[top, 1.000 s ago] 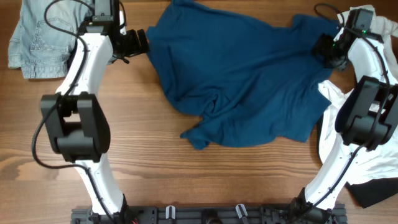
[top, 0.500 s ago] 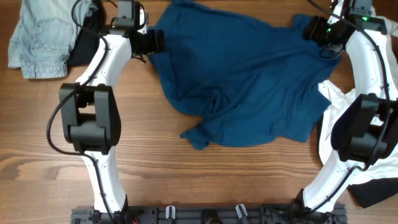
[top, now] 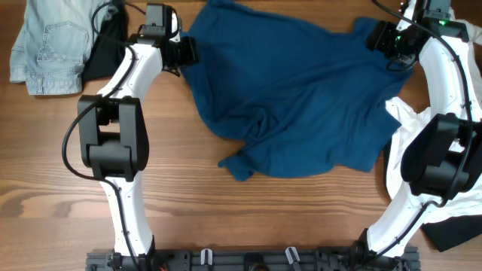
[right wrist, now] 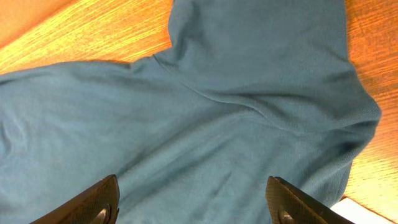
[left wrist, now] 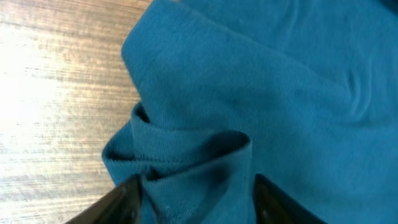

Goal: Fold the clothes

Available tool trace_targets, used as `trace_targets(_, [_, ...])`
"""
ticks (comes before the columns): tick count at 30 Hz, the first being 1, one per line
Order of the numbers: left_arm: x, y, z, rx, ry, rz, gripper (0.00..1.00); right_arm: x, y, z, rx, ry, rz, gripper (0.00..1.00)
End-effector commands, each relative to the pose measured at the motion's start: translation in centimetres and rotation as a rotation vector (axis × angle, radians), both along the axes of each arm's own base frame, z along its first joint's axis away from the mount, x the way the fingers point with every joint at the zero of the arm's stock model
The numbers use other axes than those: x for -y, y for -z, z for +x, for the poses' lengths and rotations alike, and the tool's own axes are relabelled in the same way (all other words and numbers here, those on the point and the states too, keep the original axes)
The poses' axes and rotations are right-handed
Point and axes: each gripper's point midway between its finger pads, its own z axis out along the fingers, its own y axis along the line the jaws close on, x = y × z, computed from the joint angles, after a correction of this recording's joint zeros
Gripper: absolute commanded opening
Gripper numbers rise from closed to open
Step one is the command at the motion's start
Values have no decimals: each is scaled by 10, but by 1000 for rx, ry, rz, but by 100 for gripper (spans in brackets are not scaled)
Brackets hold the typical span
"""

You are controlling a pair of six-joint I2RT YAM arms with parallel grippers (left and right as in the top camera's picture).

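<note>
The dark blue T-shirt [top: 301, 98] lies crumpled across the middle of the table. My left gripper [top: 191, 51] is at its upper left edge. In the left wrist view a bunched fold of the T-shirt [left wrist: 193, 155] stands between the fingers of the left gripper [left wrist: 198, 202], which are part way apart; the left finger touches the fold. My right gripper [top: 374, 35] is over the shirt's upper right corner. In the right wrist view the right gripper [right wrist: 198, 205] is part way open well above the flat blue cloth [right wrist: 236, 106].
A pale denim piece [top: 45, 45] and a black garment [top: 102, 53] lie at the back left. A white shirt [top: 403, 143] sits at the right edge, under the right arm, with another black piece [top: 452, 233] at the front right. Bare wood [top: 226, 211] lies in front.
The left gripper moved right onto the shirt's edge and its jaws narrowed around a fold. The right gripper shifted up and left to the shirt's upper right corner, then held still.
</note>
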Motion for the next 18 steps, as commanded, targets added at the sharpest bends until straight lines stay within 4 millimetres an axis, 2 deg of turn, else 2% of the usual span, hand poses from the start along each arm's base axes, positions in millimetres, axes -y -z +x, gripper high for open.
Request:
trace_targets(1, [7, 8, -6, -39, -9, -27, 46, -1, -8, 1, 18, -22, 0, 76])
trace_targets(4, [8, 11, -7, -46, -7, -26, 41, -1, -8, 1, 15, -25, -1, 76])
trace_targets(14, [7, 15, -7, -53, -9, -22, 4, -1, -6, -2, 3, -25, 2, 76])
trace_targets(17, [1, 16, -6, -48, -27, 10, 4, -2, -6, -3, -2, -25, 3, 76])
trace_targets(18, [-9, 13, -6, -47, -53, 52, 4, -2, -5, -4, -5, -25, 4, 76])
